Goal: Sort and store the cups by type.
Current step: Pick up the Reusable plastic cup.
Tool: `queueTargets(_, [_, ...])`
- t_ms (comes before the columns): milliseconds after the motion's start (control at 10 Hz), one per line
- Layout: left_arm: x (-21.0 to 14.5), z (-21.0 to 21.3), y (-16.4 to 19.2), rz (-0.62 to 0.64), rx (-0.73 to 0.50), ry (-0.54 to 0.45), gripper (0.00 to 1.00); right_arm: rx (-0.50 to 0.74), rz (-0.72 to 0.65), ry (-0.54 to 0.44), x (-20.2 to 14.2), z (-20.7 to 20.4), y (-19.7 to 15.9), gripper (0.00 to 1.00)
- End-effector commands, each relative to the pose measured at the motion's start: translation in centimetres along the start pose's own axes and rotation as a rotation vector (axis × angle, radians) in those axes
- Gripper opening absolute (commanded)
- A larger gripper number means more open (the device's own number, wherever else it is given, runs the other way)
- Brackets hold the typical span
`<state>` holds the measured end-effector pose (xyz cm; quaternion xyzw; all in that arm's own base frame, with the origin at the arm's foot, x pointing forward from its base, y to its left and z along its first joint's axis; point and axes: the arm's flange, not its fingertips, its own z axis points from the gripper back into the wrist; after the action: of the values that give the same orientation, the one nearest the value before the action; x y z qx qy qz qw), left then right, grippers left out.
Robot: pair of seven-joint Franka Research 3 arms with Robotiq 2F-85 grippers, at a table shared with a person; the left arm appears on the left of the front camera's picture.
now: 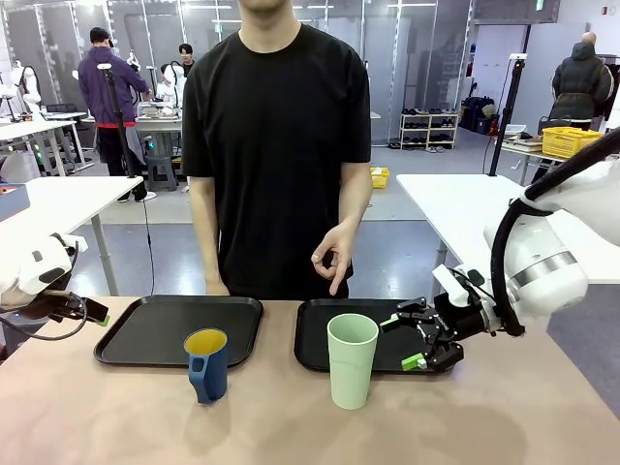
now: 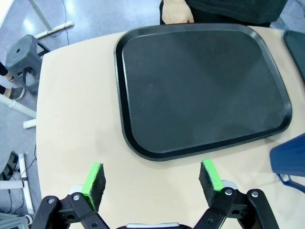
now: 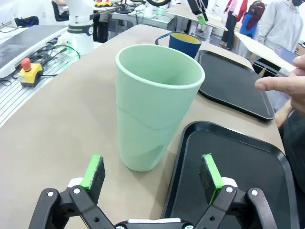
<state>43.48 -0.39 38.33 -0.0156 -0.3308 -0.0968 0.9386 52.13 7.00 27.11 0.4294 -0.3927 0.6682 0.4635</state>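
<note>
Grey floor (image 1: 383, 232), white table (image 1: 465, 208), shoe rack (image 1: 429, 131), yellow crate (image 1: 570, 141), grey stool (image 2: 24, 52).

Two cups stand upright on the counter (image 1: 116, 417) before me, well apart. The tall mint-green tumbler (image 1: 352, 360) has no handle and is empty. It stands on the bare counter just beside the near edge of the black tray (image 1: 315, 339) on my right. The shorter dark-blue cup (image 1: 207, 366), yellow-orange inside, stands just off the near edge of the left tray (image 1: 136, 334), with its handle turned towards my side.
</note>
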Motion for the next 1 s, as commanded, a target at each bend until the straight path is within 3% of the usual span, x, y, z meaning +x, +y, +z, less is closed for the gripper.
queueTargets(0, [0.0, 0.0, -0.1, -0.002, -0.001, 0.0, 1.0, 0.06, 0.005, -0.036, -0.3, -0.6, -1.0, 1.0])
queueTargets(900, [0.0, 0.0, -0.1, -0.002, -0.001, 0.0, 1.0, 0.107, 0.015, -0.072, -0.1, -5.4, -2.5, 1.0])
